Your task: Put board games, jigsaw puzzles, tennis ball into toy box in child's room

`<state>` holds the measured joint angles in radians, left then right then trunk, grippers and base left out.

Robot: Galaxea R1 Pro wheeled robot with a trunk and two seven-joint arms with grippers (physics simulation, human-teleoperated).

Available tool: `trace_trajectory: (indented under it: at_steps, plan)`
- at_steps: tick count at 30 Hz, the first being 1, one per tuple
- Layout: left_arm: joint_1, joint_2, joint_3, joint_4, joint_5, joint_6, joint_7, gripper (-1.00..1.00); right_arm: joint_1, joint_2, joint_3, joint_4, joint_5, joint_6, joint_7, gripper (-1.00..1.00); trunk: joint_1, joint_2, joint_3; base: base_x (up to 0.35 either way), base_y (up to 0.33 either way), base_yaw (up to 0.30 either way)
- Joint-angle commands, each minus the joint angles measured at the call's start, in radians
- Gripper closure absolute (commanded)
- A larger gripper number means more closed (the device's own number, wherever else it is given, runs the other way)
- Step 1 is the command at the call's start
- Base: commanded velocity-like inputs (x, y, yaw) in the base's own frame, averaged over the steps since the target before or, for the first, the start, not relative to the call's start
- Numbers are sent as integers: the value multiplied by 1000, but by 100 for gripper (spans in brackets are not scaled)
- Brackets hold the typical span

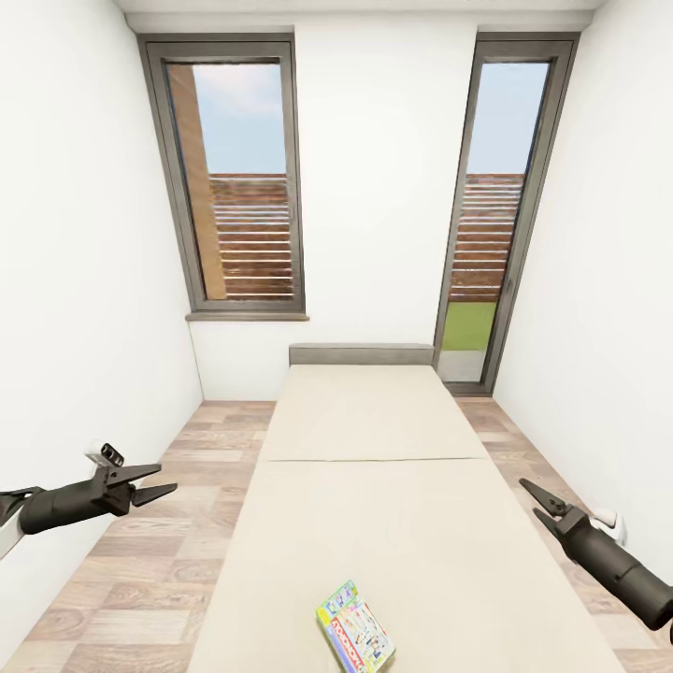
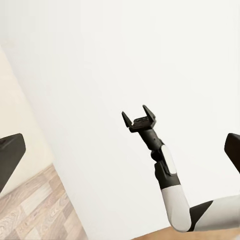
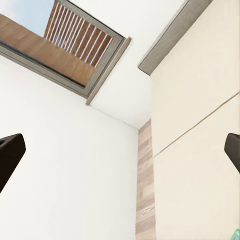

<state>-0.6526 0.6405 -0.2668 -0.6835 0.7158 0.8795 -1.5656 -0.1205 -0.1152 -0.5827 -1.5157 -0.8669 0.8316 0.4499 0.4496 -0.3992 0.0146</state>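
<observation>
One board game (image 1: 355,626), a flat box with a busy green, white and red cover, lies on the near end of the beige bed (image 1: 374,523). Its corner also shows in the right wrist view as the board game (image 3: 235,233). My left gripper (image 1: 161,479) hangs open over the floor left of the bed, holding nothing. My right gripper (image 1: 535,498) is open and empty above the bed's right edge, well right of and beyond the game; the left wrist view shows the right gripper (image 2: 139,116) with its jaws apart. The table, toy box, jigsaw puzzles and tennis ball are out of view.
A low grey headboard (image 1: 361,354) ends the bed at the far wall, between two tall dark-framed windows (image 1: 236,178). White walls close in on both sides. A strip of wood-plank floor (image 1: 159,561) runs along the bed's left side, a narrower one on the right.
</observation>
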Motion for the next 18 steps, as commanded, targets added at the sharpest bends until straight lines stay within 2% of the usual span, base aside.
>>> trace_trajectory:
  at_steps: [1, 8, 18]
  plan:
    - [-1, 1, -6, 1, 3, 11, -5, -100, -1, 0, -2, 0, 1, 6, 3, -100, 0, -1, 0, 0, 0, 0]
    - [-1, -3, -5, 1, 3, 10, 4, -100, -1, 0, -1, 21, 3, 6, 1, -100, 0, -1, 0, 0, 0, 0]
    - [-1, -22, -2, 1, 4, 9, 23, -100, -2, 0, -2, 32, 3, 6, 1, -100, 0, -1, 0, 0, 0, 0]
